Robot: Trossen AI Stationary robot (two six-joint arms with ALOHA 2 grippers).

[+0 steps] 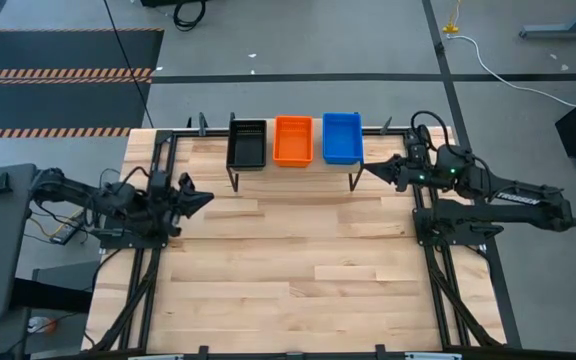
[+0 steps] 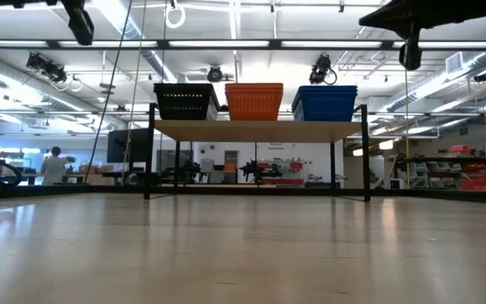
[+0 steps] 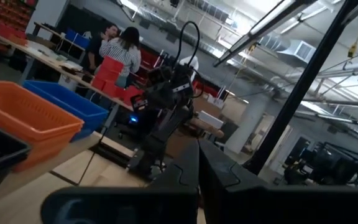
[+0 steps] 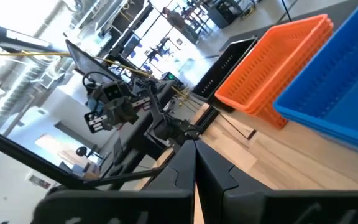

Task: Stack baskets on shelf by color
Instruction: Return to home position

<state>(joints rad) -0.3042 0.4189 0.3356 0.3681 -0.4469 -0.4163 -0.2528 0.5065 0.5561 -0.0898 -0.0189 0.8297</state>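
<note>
The baskets sit on the shelf [image 2: 258,131] in a row, sorted by colour: black baskets [image 1: 247,142] on the left, orange baskets [image 1: 293,139] in the middle and blue baskets [image 1: 342,137] on the right. They stand close side by side. I cannot tell how many are in each pile. The shelf stands at the far edge of the big wooden surface [image 1: 298,270], near its middle. The rest of the wood in front of the shelf is bare. Around the surface is a grey floor [image 1: 298,50], with a black mat [image 1: 58,50] that has orange stripes along its edges, and a white cable [image 1: 498,65] lies on the floor. The room behind is big and bright, with long lights [image 2: 251,44] on the ceiling. One person [image 2: 54,165] stands far off in the low view, and two people [image 3: 118,50] stand at a bench in the left wrist view. The left hand [image 1: 208,197] is over the left side of the surface, well apart from the shelf. Its fingers [image 3: 179,171] are pressed together and hold nothing. The right hand [image 1: 368,170] is near the right end of the shelf, close to the blue baskets but not touching them. Its fingers [image 4: 213,171] are pressed together too, with nothing between them.
</note>
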